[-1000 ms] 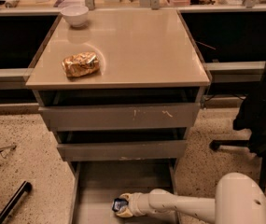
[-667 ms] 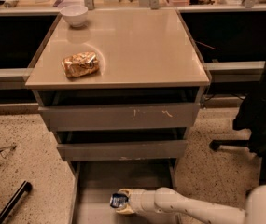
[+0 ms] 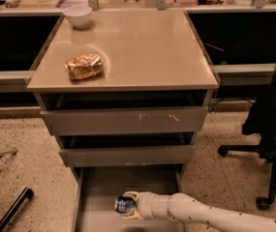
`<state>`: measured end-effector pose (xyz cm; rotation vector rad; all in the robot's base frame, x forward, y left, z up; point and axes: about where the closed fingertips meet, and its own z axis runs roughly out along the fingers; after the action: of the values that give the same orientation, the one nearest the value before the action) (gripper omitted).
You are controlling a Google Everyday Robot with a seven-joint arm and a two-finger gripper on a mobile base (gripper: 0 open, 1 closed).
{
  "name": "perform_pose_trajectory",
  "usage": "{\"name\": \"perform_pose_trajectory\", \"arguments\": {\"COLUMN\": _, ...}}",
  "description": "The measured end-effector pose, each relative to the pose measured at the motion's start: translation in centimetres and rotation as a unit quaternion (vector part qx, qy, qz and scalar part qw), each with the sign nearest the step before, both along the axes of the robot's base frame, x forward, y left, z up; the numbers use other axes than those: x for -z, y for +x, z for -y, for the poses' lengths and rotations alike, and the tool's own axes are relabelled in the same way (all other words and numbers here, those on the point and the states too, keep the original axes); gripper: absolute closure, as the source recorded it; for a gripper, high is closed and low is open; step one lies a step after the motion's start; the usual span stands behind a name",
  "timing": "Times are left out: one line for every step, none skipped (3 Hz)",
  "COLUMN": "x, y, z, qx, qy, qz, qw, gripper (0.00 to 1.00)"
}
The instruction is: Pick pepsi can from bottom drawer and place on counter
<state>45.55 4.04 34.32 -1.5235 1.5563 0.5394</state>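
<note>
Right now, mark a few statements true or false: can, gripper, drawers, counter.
1. The gripper is in the bottom drawer, jaws closed on the pepsi can. True.
2. The snack bag lies in the bottom drawer. False: it lies on the counter.
3. A white bowl stands at the counter's far left corner. True.
4. The bottom drawer is shut. False: it is pulled out.
</note>
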Motion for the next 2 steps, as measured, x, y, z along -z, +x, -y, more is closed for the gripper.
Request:
{"name": "perform_pose_trajectory", "arguments": {"x": 0.0, "y": 0.0, "z": 0.0, "qx": 0.0, "qy": 0.0, "qz": 0.0, "qw": 1.0, "gripper": 1.0}}
{"name": "perform_pose_trajectory", "arguments": {"x": -3.9, "y": 0.2, "z": -0.4, "qx": -0.002, "qy": -0.008, "qz": 0.023, "qw": 0.9997, "gripper": 1.0}}
